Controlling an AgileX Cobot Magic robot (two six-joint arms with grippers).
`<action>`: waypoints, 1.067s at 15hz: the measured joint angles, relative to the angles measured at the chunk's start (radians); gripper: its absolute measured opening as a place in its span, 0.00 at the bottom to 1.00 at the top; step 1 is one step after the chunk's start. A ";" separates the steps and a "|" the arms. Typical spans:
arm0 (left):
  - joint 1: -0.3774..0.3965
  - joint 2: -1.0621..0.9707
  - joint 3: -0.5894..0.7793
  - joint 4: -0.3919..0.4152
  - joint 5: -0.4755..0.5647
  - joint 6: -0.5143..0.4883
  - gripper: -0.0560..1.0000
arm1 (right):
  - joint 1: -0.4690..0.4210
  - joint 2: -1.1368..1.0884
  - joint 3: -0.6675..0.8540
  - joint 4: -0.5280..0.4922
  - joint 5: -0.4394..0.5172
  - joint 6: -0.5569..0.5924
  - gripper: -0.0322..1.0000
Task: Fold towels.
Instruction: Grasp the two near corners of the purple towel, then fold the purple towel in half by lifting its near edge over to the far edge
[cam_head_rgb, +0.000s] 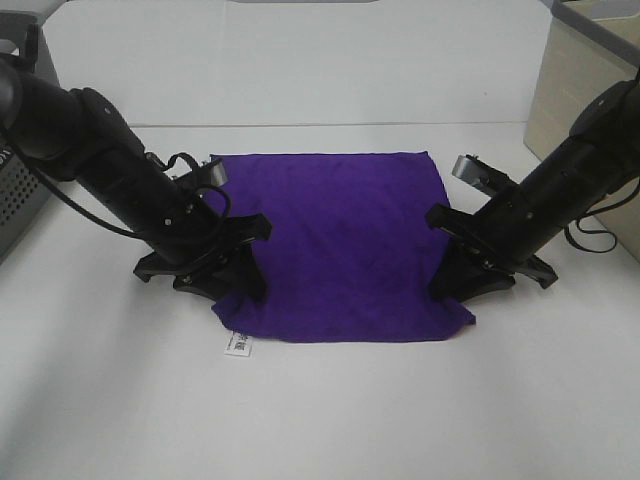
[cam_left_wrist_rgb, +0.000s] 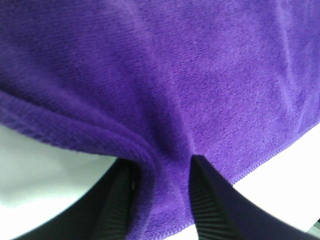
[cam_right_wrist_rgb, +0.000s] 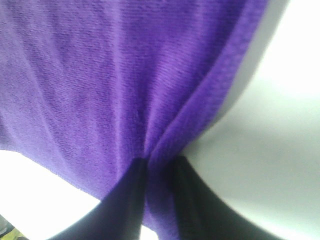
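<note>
purple towel (cam_head_rgb: 335, 245) spread flat mid tabletop (cam_head_rgb: 330, 420), white tag (cam_head_rgb: 238, 345) at its cam-side left corner | L gripper (cam_head_rgb: 243, 280) clamped on towel's left edge nr that corner, cloth bunched betw fingers | R gripper (cam_head_rgb: 452, 278) pinched tight on right edge, low nr cam-side corner

Towel (cam_head_rgb: 335, 240) on table (cam_head_rgb: 320, 420), between left gripper (cam_left_wrist_rgb: 162, 162) and right gripper (cam_right_wrist_rgb: 159, 160).

Left arm (cam_head_rgb: 110, 170) slanting down from upper left, right arm (cam_head_rgb: 575, 175) from upper right, left hand (cam_head_rgb: 238, 288) and right hand (cam_head_rgb: 455, 285) low at mid-frame, each clamped onto the towel (cam_head_rgb: 335, 240).
</note>
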 joint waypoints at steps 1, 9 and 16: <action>0.000 0.000 0.000 -0.002 -0.004 -0.003 0.36 | 0.000 0.000 0.002 0.000 -0.002 0.000 0.17; 0.000 0.005 0.001 0.000 -0.032 -0.008 0.06 | 0.001 0.002 0.002 -0.004 -0.004 -0.001 0.07; -0.003 -0.014 0.002 0.040 -0.038 -0.008 0.06 | 0.001 0.007 0.003 0.020 0.062 -0.001 0.04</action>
